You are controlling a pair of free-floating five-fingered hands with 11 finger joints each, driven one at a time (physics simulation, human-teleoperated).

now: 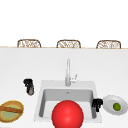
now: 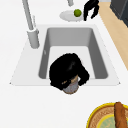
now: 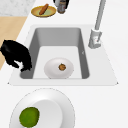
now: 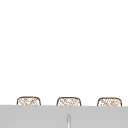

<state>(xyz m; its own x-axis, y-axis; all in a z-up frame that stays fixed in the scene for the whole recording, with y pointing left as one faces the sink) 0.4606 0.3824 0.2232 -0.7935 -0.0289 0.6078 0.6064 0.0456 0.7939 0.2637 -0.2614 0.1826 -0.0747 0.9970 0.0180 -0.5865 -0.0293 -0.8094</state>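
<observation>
My left hand (image 1: 28, 82) is in the air above the counter left of the sink, its fingers curled over the top of a small grey-and-brown jar (image 1: 30, 90). The left side view shows the same left hand (image 2: 66, 71) wrapped round the jar (image 2: 70, 88), which is held upright. By the sink's right rim my right hand (image 1: 97, 103) hangs with relaxed fingers pointing down and holds nothing. It is just beside a white plate (image 1: 110, 101) with a green lime (image 1: 116, 106) on it. In the right side view the right hand (image 3: 17, 55) hovers over the basin's near corner.
A large red ball (image 1: 67, 115) blocks the front view of the sink (image 1: 41, 100). A white plate (image 3: 51, 71) with a small brown item (image 3: 62, 67) lies in the basin. A yellow dish (image 1: 17, 103) holding a brown stick sits at the front left. The faucet (image 1: 67, 72) stands behind the basin.
</observation>
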